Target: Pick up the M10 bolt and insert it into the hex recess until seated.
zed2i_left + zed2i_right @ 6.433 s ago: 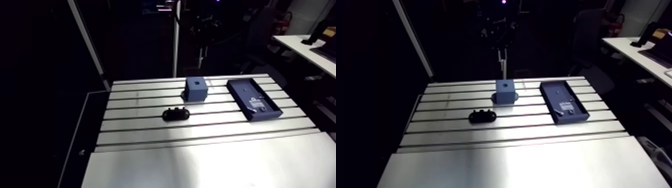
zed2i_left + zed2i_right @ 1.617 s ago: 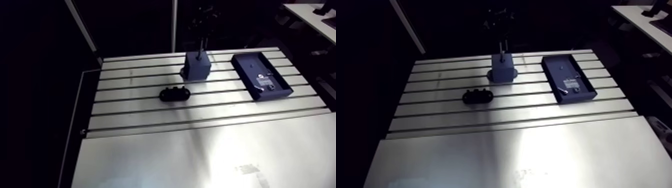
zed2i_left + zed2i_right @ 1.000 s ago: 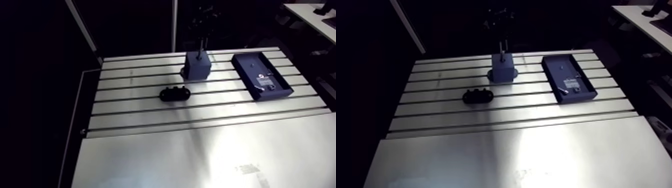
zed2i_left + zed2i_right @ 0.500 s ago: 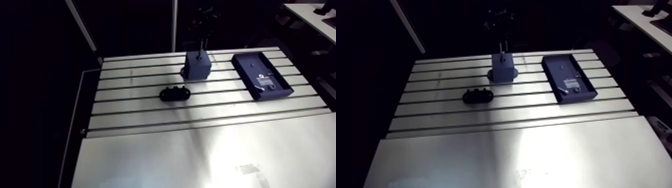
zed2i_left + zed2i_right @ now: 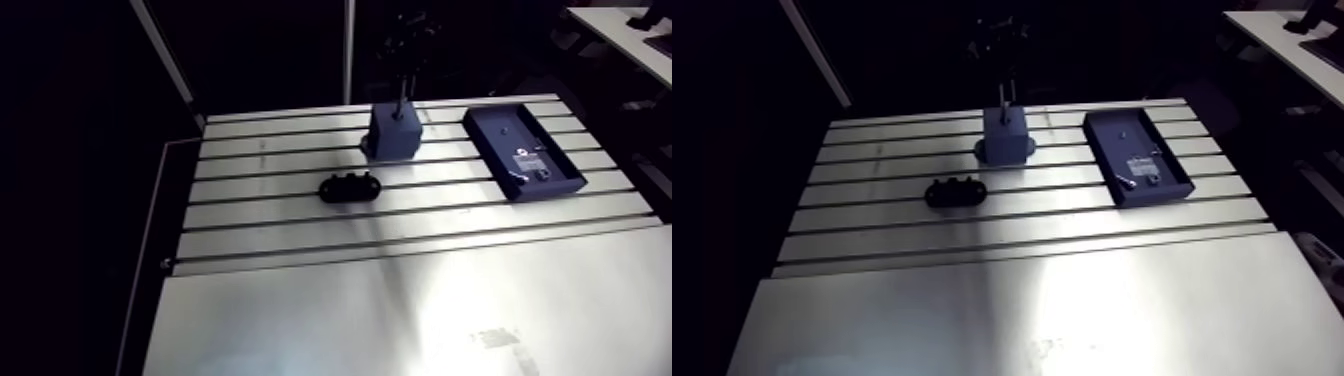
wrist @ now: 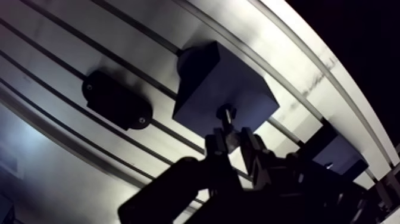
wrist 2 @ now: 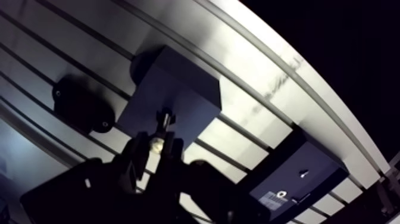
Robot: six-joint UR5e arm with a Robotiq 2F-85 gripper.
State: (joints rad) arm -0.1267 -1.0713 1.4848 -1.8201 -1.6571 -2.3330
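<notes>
Blue block (image 5: pixel 393 133): far middle of the desk (image 5: pixel 400 300).
M10 bolt (image 6: pixel 227 113): upright, its lower end at the block's top.
Fingers (image 6: pixel 215 146): closed tight on the bolt's upper part.
Tray (image 5: pixel 505 128): right of block.

block (image 5: pixel 395 133): dark blue, box-shaped, standing on the slotted table in the upper middle of the arm view.
M10 bolt (image 5: pixel 1004 98): thin pale metal shaft, upright, clamped between the fingers of the gripper (image 7: pixel 156 142); its lower end meets the block's top face.
hex recess: hidden under the bolt's end; how deep the bolt sits cannot be told.
</notes>
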